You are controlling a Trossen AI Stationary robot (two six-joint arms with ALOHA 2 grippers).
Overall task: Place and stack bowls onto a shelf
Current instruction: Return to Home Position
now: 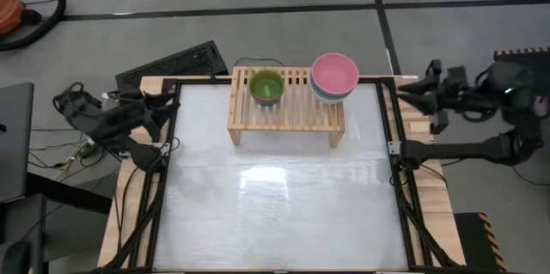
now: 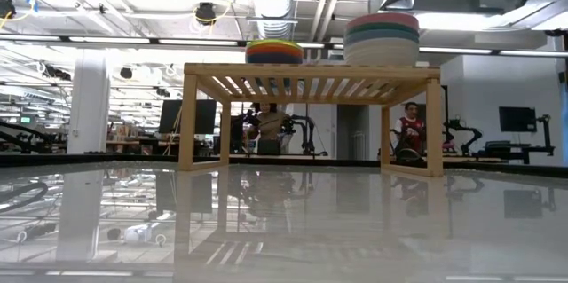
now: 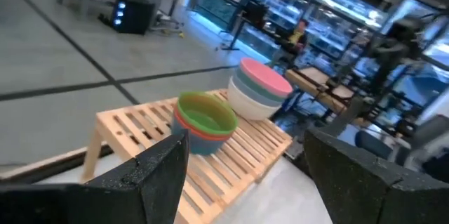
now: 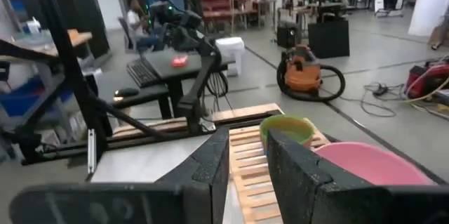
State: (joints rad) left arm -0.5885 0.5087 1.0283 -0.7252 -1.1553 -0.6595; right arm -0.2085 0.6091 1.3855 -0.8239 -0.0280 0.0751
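Note:
The light-wood shelf (image 1: 286, 112) stands on its legs at the table's far middle. On its slatted top sit two stacks of bowls. The smaller stack (image 1: 266, 87) has a lime green bowl on top, with red-orange and cyan rims below it (image 3: 205, 121). The larger stack (image 1: 334, 76) has a pale pink bowl on top, over teal, slate blue and white (image 2: 382, 39). My left gripper (image 1: 169, 109) is moving, open, at the table's left edge. My right gripper (image 1: 406, 92) is moving at the right edge, its fingers a narrow gap apart (image 4: 247, 175). Neither touches anything.
The white table top (image 1: 275, 197) stretches from the shelf toward the near edge. Dark frame rails (image 1: 397, 149) run along both sides. A large black panel lies beyond the far left corner. People (image 2: 410, 128) sit in the room behind.

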